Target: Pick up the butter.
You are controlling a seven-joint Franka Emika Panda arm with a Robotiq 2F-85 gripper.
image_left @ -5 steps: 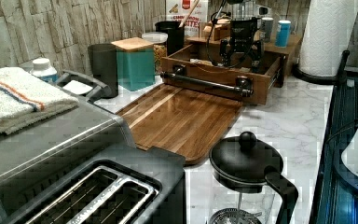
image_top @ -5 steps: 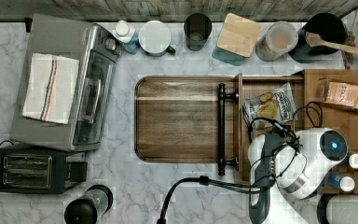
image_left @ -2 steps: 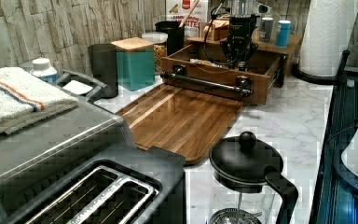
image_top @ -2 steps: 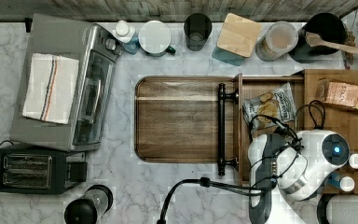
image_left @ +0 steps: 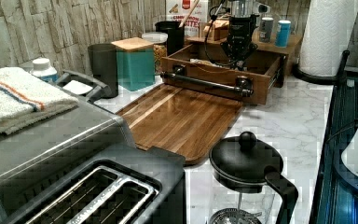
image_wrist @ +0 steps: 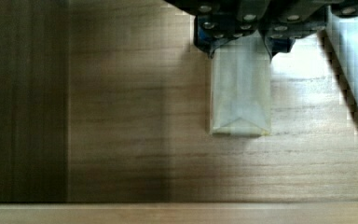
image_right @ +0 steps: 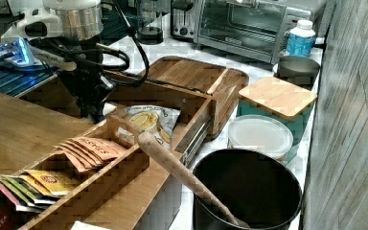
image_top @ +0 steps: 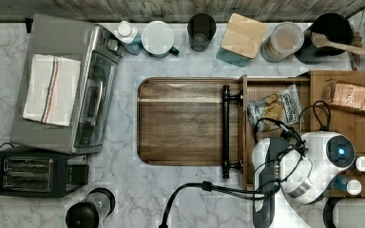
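We see hand (image_wrist: pixel 240 39) straddling butter (image_wrist: pixel 240 88) on drawer (image_wrist: pixel 121 116) floor, fingers at its sides, ready to lift.

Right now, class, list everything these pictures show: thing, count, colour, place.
Pale cream butter stick: one, on the wooden drawer's floor, between the gripper's fingers.
Silvery cracker bag: one, in the open wooden drawer.
Dark wooden cutting board: one, mid-counter.
Silver toaster oven: one, striped white towel on top.
Black toaster: one, beside the oven.
Teal canister with wooden lid: one, by the wall.
Black gripper: one, fingers flanking the butter.
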